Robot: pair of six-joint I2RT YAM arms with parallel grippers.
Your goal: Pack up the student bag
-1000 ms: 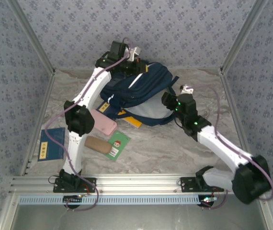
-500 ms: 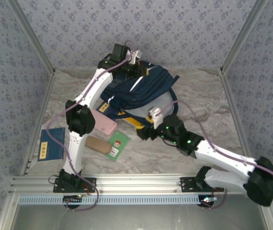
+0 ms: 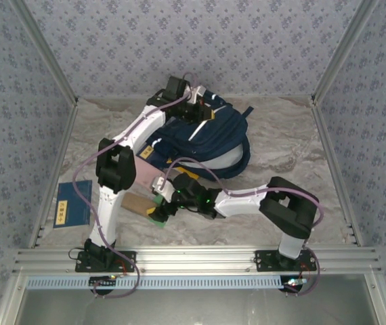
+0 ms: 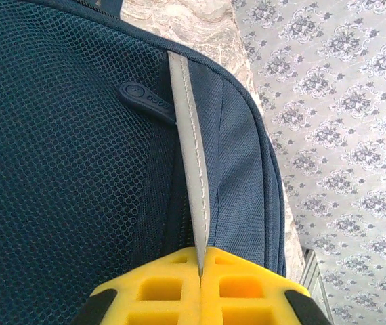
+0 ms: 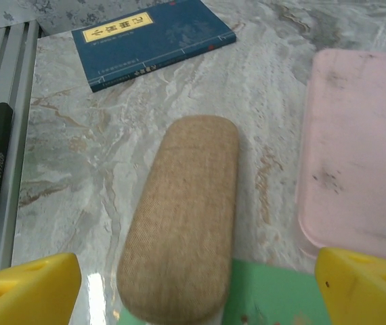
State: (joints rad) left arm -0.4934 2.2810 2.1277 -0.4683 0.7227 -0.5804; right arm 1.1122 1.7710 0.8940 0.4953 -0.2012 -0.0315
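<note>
Your left gripper (image 4: 200, 267) is pinched fully closed on the grey-white stripe trim (image 4: 189, 149) of the student bag (image 3: 213, 135), the large navy-blue fabric backpack lying toward twelve o'clock on the marbled table (image 3: 294, 176). That is a thin edge of cloth; if the arm lifts or pulls sideways, the trim could slide out and the bag slump. Whether the bag's mouth is open, you cannot tell from here.

Your right gripper (image 5: 193, 288) is spread wide and holds nothing. It hangs over the oblong tan woven-fabric case (image 5: 179, 217) near seven o'clock, one yellow finger on either side of its narrow width.

Watch three things as you come down:
- the flat green card (image 5: 274, 298) lies at the case's near end and may be clamped or dragged along with it
- the pale pink flat rectangular case (image 5: 355, 149) sits just beside the tan one at its three o'clock, so the finger on that side could land on it
- the rounded case may roll or squirt out if you close off-centre

The thin blue paperback book (image 5: 152, 40) lies well apart at eleven o'clock in the wrist view
</note>
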